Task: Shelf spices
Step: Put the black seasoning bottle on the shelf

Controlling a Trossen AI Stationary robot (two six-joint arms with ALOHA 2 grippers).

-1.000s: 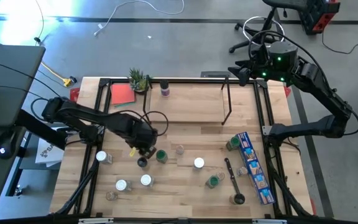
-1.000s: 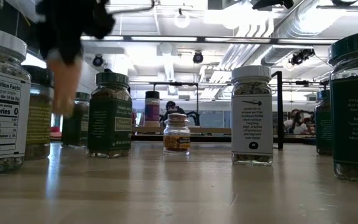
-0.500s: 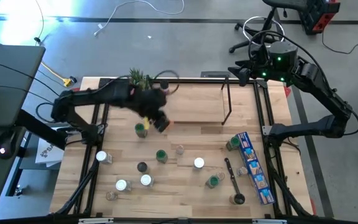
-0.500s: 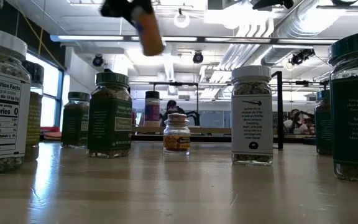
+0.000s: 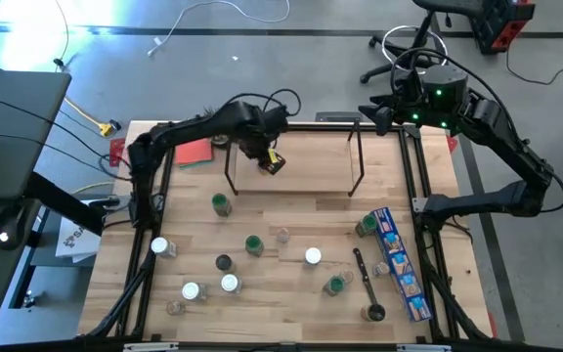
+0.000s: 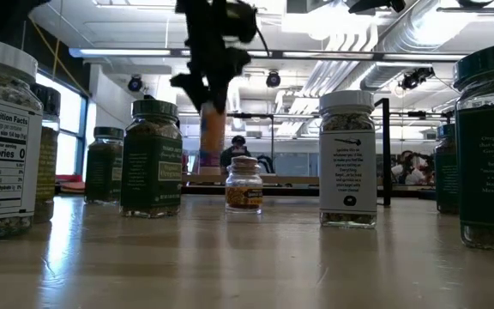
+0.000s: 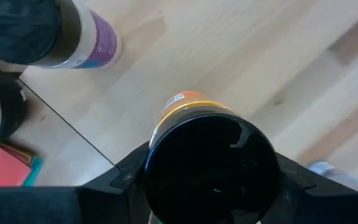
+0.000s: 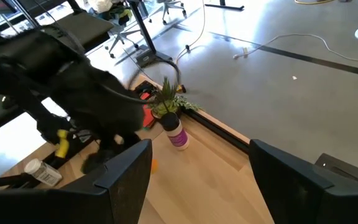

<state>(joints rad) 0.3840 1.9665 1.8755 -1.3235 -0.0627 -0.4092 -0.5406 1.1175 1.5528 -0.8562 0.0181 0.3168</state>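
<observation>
The left hand (image 5: 266,157) grips a black-capped jar (image 7: 211,163) of orange spice, one finger (image 7: 110,186) pressed to each side, holding it above the shelf (image 5: 291,186) board at the back of the bench (image 5: 311,215). Just beyond it a purple-labelled jar (image 7: 82,37) stands on the board. Farther off, the right hand (image 5: 377,115) hangs open over the shelf's far corner, holding nothing.
</observation>
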